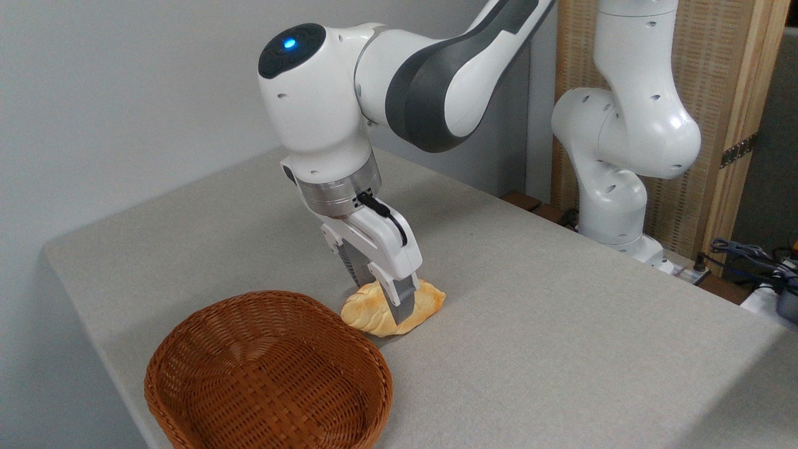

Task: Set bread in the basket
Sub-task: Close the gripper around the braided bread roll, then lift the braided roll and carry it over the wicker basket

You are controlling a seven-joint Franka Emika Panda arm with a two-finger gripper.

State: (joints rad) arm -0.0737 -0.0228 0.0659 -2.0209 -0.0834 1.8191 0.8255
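I'm at the grasp step: gripper (388,298) is down over the bread (374,312), one finger either side of its middle. The fingers haven't clamped yet (far finger mostly hidden). Bread sits on the table (561,312), just right of the basket (268,374), which holds nothing. Next I'd confirm the pinch, lift clear of the rim, then carry it left over the basket.
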